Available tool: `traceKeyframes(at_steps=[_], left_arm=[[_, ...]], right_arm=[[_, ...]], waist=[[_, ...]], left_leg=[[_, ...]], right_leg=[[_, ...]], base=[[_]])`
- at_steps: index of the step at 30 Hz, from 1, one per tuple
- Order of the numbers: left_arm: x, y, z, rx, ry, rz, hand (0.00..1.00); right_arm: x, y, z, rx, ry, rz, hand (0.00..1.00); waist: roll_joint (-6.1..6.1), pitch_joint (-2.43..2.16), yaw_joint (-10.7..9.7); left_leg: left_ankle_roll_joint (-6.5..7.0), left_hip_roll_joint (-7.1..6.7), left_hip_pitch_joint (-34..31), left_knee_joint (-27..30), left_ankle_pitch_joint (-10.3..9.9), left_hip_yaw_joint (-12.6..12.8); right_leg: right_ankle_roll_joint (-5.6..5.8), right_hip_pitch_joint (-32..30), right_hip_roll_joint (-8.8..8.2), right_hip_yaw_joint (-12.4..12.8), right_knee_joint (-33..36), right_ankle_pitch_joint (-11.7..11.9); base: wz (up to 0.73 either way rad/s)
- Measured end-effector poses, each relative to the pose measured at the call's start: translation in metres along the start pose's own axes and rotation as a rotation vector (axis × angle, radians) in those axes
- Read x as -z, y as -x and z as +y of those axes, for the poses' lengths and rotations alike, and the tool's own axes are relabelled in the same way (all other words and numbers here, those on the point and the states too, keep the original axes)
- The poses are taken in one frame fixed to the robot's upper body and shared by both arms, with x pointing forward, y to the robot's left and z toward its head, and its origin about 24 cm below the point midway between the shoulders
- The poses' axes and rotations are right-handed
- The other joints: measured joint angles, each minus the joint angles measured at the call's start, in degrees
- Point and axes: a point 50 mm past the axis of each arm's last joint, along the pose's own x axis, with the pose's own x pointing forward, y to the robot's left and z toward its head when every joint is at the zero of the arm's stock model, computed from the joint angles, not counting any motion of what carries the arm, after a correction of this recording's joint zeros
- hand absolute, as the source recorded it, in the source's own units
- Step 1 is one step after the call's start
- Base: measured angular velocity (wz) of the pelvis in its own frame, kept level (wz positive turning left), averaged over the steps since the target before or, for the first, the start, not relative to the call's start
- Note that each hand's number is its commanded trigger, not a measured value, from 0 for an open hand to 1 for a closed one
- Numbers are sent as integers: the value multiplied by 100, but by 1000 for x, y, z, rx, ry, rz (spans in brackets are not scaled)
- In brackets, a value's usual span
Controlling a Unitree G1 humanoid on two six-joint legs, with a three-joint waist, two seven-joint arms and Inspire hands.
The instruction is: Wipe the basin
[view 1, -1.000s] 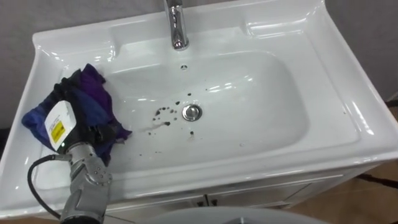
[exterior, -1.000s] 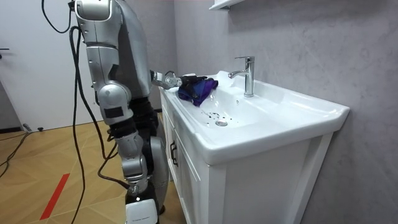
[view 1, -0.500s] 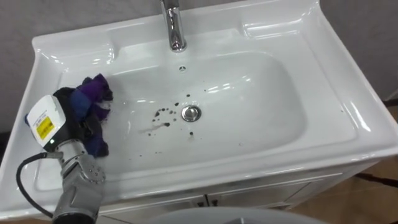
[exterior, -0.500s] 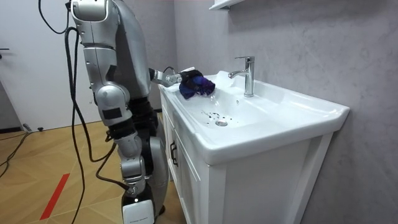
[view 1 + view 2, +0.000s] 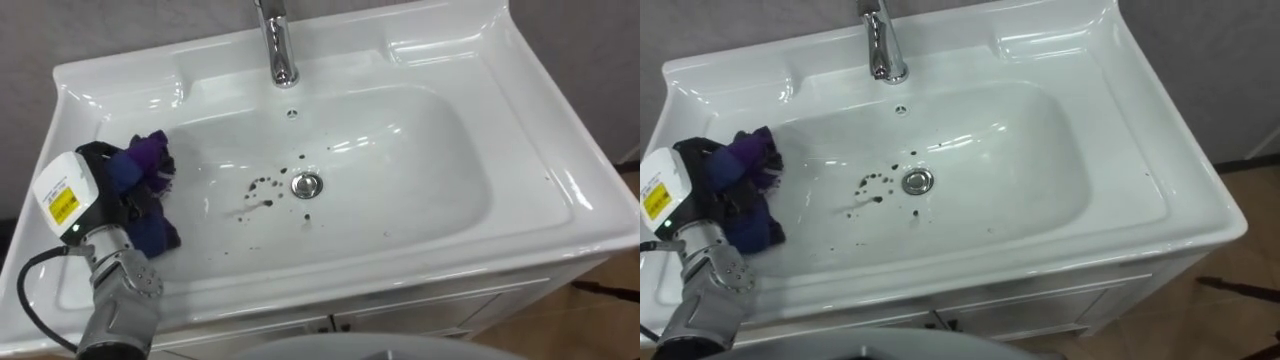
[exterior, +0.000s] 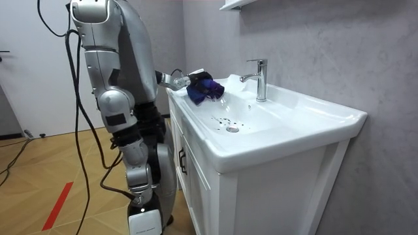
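The white basin [image 5: 420, 190] has dark specks of dirt [image 5: 262, 187] scattered around its drain [image 5: 307, 184]. A blue and purple cloth [image 5: 142, 160] is bunched up at the bowl's left slope, by the left rim. My left hand [image 5: 118, 208] comes in from the lower left, its dark fingers curled round the cloth. In the room view I stand at the vanity's left end, with the cloth [image 6: 201, 87] held over the rim in my left hand [image 6: 181, 81]. The cloth [image 5: 745, 162] covers part of the fingers.
A chrome faucet [image 5: 275, 45] stands at the back of the basin, above the overflow hole [image 5: 292, 113]. The basin's flat rim [image 5: 560, 170] runs wide on the right. Below it is a white cabinet [image 6: 196, 189], on a wooden floor [image 6: 46, 196].
The cloth lay spread over the left rim and is now gathered into a tight bunch. My left hand's fingers have curled round it and drawn it slightly left.
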Motion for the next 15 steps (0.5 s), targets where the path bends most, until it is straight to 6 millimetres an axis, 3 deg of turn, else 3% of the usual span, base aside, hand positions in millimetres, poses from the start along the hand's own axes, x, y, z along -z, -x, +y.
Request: traceKeyframes(at_steps=[15], left_arm=[[-5,-2,2,-18,17,-2,100]], right_arm=[[0,0,1,5,-25,-1,0]], waist=[[-40,-16,2]], left_leg=[[-6,-5,-31,18,4,-48]], right_leg=[[-6,-7,-4,-8,-18,-14]], base=[[0]])
